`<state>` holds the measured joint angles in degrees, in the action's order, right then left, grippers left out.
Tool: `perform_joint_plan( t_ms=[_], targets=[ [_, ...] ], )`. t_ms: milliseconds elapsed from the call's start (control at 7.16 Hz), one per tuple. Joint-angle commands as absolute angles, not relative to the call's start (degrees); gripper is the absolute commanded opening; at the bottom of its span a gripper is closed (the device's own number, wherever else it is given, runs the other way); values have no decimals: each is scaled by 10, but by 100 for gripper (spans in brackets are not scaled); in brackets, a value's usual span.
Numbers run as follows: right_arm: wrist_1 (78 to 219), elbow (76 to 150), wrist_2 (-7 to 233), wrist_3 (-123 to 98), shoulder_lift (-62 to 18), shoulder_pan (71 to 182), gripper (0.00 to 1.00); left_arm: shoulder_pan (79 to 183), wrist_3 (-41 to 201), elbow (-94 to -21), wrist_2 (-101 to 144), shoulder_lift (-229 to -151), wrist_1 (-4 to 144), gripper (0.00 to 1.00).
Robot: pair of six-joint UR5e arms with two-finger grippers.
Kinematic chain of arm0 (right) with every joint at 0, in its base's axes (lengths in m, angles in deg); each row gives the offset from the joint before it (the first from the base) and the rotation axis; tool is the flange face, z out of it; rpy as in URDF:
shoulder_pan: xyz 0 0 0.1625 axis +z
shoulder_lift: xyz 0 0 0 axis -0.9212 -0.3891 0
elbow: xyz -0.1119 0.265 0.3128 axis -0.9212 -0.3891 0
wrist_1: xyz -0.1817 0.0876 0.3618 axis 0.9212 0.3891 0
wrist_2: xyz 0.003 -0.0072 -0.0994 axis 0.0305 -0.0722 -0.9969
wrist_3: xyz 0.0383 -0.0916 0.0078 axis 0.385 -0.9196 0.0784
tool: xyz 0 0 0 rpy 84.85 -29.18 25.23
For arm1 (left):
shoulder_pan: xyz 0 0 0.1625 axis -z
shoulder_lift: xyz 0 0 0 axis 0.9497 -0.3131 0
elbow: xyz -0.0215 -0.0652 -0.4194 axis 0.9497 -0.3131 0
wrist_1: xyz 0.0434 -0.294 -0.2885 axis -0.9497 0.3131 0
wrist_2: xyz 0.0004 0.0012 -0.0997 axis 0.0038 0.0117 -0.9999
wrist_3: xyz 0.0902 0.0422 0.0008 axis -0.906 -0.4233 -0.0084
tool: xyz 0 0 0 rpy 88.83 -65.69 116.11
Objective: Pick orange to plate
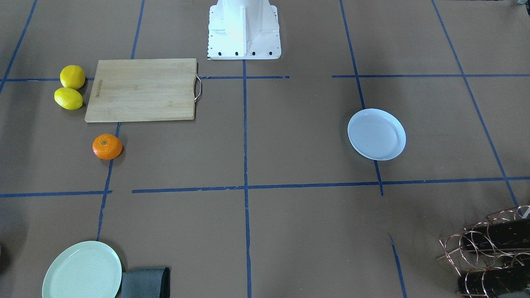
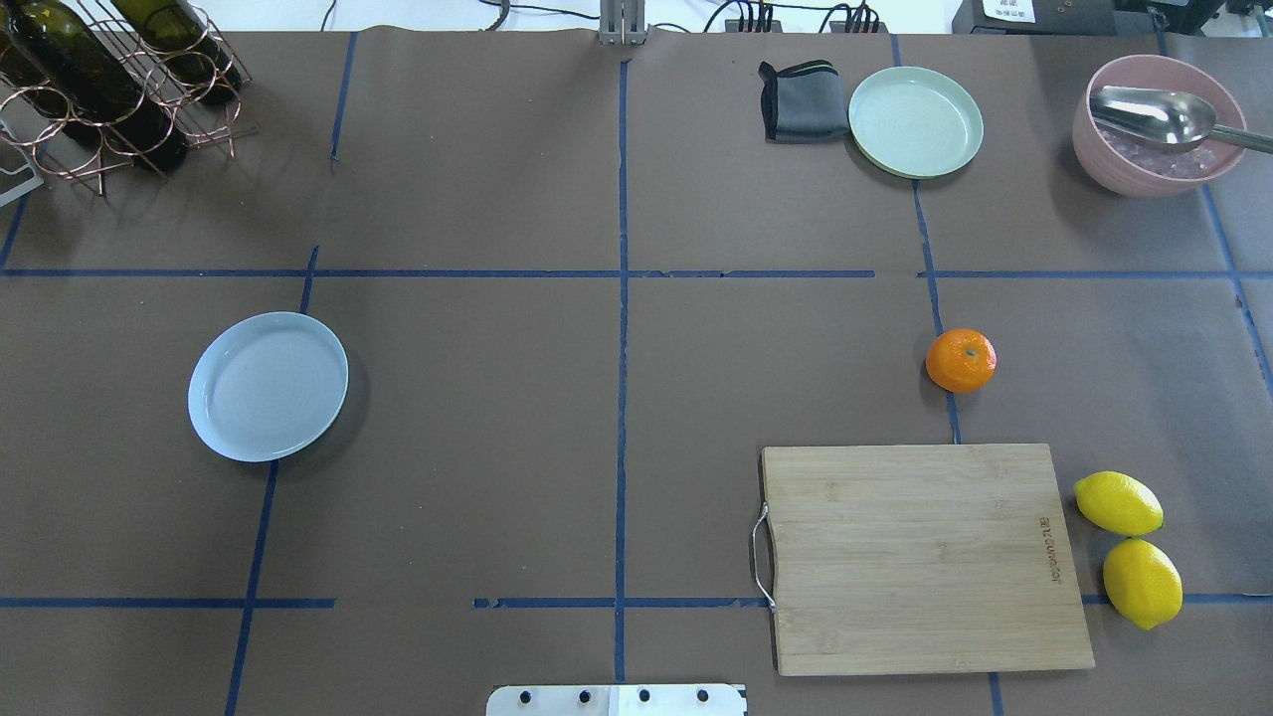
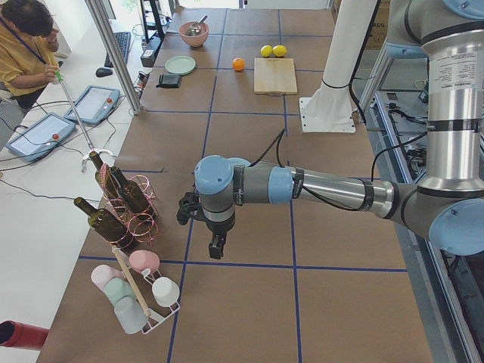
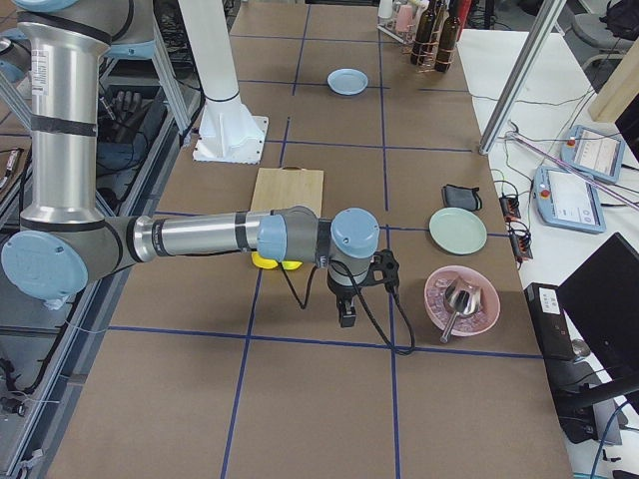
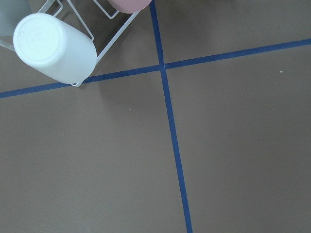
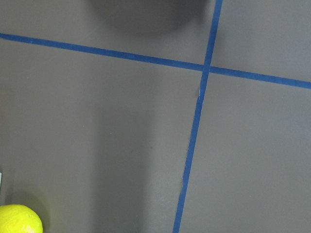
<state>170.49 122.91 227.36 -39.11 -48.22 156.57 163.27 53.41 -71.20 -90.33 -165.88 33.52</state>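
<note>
The orange (image 2: 961,360) lies on the brown table on the robot's right side, just beyond the cutting board, also seen in the front view (image 1: 107,146) and far off in the left view (image 3: 238,64). The bluish-white plate (image 2: 268,386) sits empty on the robot's left side (image 1: 376,134) (image 4: 347,81). Neither gripper shows in the overhead or front views. My left gripper (image 3: 217,246) hangs over the table's left end near the bottle rack. My right gripper (image 4: 346,317) hangs over the right end beside the lemons. I cannot tell whether either is open or shut.
A wooden cutting board (image 2: 920,557) lies near the orange, with two lemons (image 2: 1129,547) at its right. A mint-green plate (image 2: 915,121), grey cloth (image 2: 802,99) and pink bowl with spoon (image 2: 1157,124) stand at the back right. A bottle rack (image 2: 109,80) and cup rack (image 5: 53,46) are on the left.
</note>
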Motion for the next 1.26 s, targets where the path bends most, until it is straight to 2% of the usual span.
perform_joint_plan(
  t_ms=[0, 279, 699, 838, 1118],
  targets=[
    [1705, 1230, 2274, -391, -482, 1566, 100, 1609, 538, -720, -901, -1668, 345, 100],
    [1705, 1232, 2275, -389, -477, 1566, 100, 1605, 538, -693, -907, -1742, 416, 100],
    [1705, 1233, 2275, -388, -477, 1566, 100, 1588, 538, -680, -911, -1725, 562, 100],
    [1705, 1233, 2274, -388, -477, 1566, 100, 1541, 564, -686, -911, -1719, 609, 100],
    [1705, 1233, 2275, -388, -477, 1566, 100, 1399, 805, -687, -899, -1719, 692, 100]
  ],
)
